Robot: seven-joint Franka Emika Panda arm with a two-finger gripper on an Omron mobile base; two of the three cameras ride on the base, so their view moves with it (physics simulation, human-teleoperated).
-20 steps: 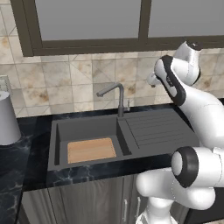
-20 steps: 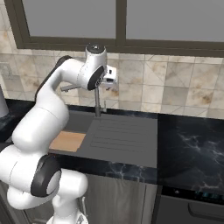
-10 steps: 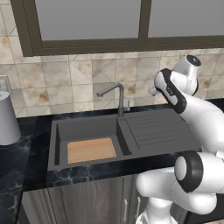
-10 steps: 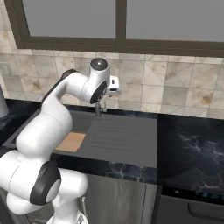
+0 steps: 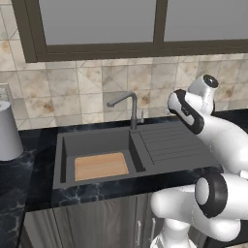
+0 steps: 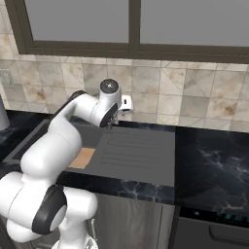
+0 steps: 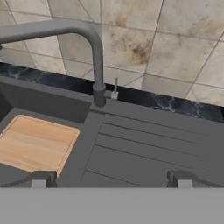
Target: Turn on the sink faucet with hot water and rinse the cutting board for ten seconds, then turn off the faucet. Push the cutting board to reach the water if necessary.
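Observation:
The dark grey sink faucet (image 7: 99, 65) stands at the back of the sink (image 5: 65, 145), its spout (image 5: 118, 99) reaching left over the basin. A small side lever (image 7: 115, 87) sticks up at the right of its base. The water is out of view. A tan wooden cutting board (image 5: 100, 166) lies flat on the basin floor, also visible as the cutting board (image 7: 35, 142) at lower left. My gripper (image 7: 111, 180) is open and empty, hovering over the ribbed drainboard (image 5: 169, 143), to the right of the faucet and apart from it. My hand (image 5: 185, 112) hangs above the drainboard's back left.
A grey cylindrical canister (image 5: 7, 131) stands on the counter left of the sink. Tiled wall (image 5: 87, 87) and a window frame rise right behind the faucet. Black marbled countertop (image 6: 214, 155) stretches to the right of the drainboard.
The arm has come down, bringing the hand lower over the drainboard and closer to the faucet's height. The jaws stay open. The cutting board and faucet have not moved.

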